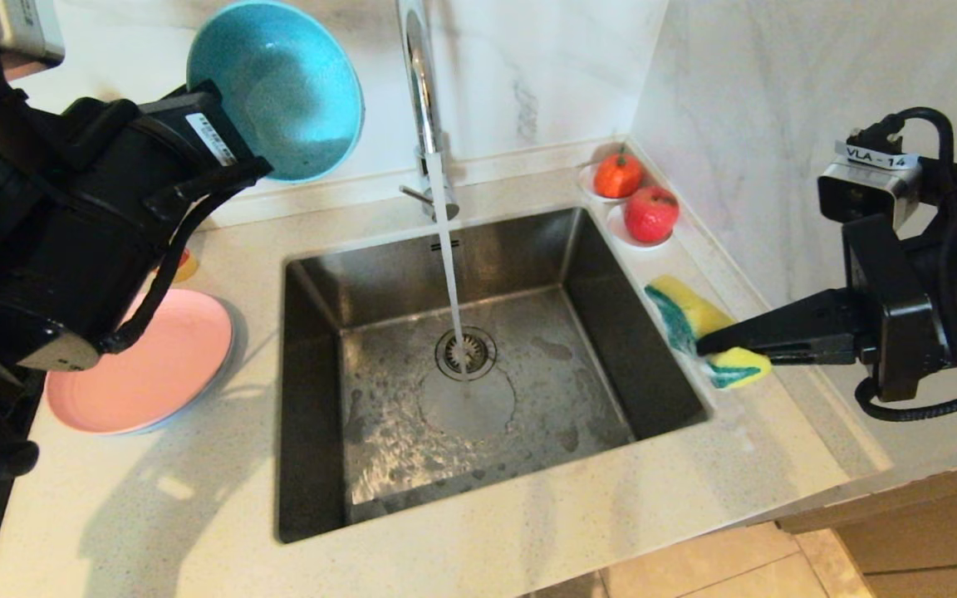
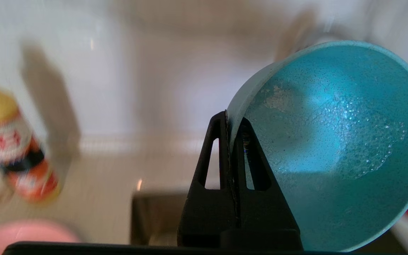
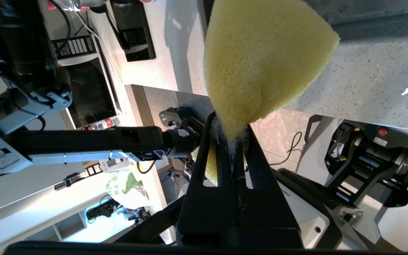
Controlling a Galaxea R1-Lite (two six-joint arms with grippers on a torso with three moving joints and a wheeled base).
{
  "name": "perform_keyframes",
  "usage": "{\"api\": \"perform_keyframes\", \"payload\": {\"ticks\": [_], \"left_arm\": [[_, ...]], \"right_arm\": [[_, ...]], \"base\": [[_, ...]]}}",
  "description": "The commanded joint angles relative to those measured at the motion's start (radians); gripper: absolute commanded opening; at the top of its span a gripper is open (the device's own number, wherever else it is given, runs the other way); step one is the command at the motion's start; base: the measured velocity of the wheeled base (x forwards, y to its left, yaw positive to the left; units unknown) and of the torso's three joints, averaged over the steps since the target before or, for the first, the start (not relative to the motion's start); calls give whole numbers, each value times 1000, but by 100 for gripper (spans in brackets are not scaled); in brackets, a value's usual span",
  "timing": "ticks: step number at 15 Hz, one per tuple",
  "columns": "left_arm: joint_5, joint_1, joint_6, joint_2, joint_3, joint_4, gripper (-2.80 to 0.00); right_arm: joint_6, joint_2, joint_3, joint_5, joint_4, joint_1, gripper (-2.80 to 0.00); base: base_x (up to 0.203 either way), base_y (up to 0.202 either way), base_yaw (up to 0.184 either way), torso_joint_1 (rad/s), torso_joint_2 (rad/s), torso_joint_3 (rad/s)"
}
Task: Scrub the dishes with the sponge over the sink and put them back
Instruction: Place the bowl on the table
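Bowl: one round, matte teal-blue bowl [image 1: 279,87] is held aloft left of the faucet, tilted on edge; soapy bubbles cling inside.
Left gripper: the left gripper [image 2: 230,131] is clamped on the bowl's rim, one finger on either side.
Sponge: one yellow, porous sponge [image 1: 699,328] with a green scouring layer is pinched and bent above the counter at the sink's right edge.
Right gripper: the right gripper [image 3: 230,136] is closed tight on the sponge.
Sink: one square brushed-steel sink [image 1: 321,399], wet, with a round strainer; water is running from the chrome faucet [image 1: 420,91].
Plates: a flat pink plate [image 1: 163,374] is stacked on a second one with a pale blue rim, left of the sink.
Fruit: two red-orange pieces are set on small white dishes in the corner.
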Motion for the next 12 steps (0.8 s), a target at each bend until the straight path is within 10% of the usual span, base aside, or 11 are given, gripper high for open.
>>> {"api": "perform_keyframes", "payload": {"ticks": [1,5,9,12], "left_arm": [[6,4,-47,-73,4,271,-280],[-34,49,-205,-150,-44,827,-280],[-314,228,-401,-186,-201,1330,-280],[-473,380,-468,-190,-277,1474,-280]], "right_arm": [[3,-7,-3,3,3,0,-280],[2,-10,-3,3,5,-6,-280],[-1,-13,2,3,11,-29,-280],[-1,-15,13,1,14,-29,-280]], "base": [[0,0,0,0,0,0],[0,0,0,0,0,0],[0,0,0,0,0,0],[0,0,0,0,0,0]]}}
